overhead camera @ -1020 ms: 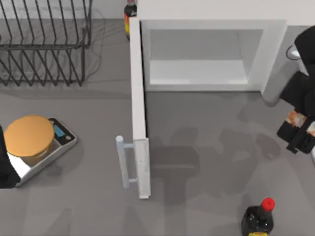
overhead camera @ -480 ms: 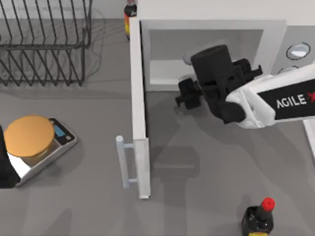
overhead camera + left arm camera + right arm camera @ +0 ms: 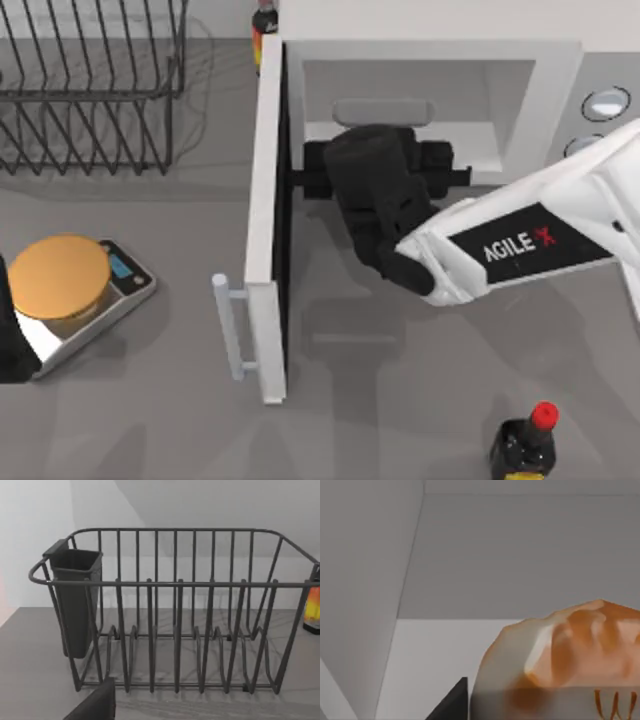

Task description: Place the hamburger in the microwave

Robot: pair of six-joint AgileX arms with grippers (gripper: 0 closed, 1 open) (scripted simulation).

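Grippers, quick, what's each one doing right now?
Left: parked at the table's left edge; cannot be told.
Right end effector: at the microwave opening, holding the hamburger.

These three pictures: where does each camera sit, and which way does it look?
Top view: above the table, looking down; right arm reaches into the microwave, left arm at the left edge.
Left wrist view: on the parked left arm, facing the dish rack.
Right wrist view: on the right arm, facing the microwave's cavity, hamburger close up.
Shared: top and left wrist views both show the rack.
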